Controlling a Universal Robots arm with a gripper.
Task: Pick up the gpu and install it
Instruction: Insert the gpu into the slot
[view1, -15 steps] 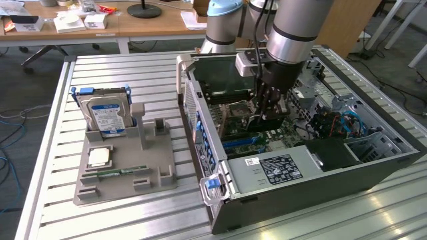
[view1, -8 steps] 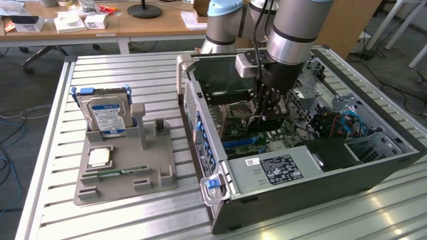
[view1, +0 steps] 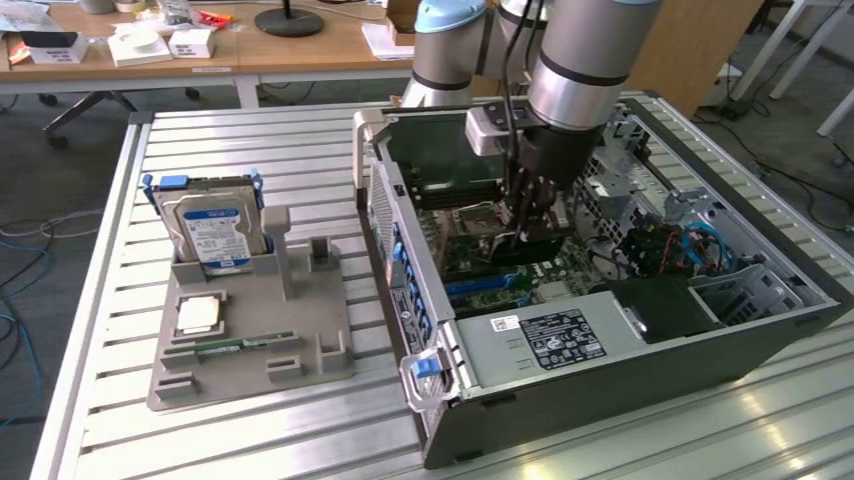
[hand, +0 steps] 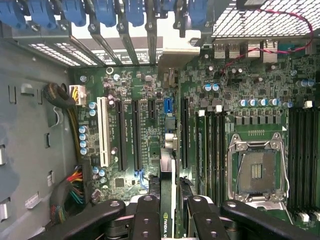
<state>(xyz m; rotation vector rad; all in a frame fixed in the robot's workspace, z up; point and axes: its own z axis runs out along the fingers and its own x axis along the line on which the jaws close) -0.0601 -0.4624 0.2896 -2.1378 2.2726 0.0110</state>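
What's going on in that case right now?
The arm's gripper is down inside the open computer case, closed on the gpu. It holds the card edge-on over the motherboard, in line with the expansion slots. Whether the card is seated can't be told. The hard drive stands in the gray holder outside the case.

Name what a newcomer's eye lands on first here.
The robot arm reaching down into the open computer case mid-frame in the exterior view, its jaws clamped on the gpu, held edge-on over the motherboard. Next, the blue-labelled hard drive standing upright in the grey holder at the exterior view's left.
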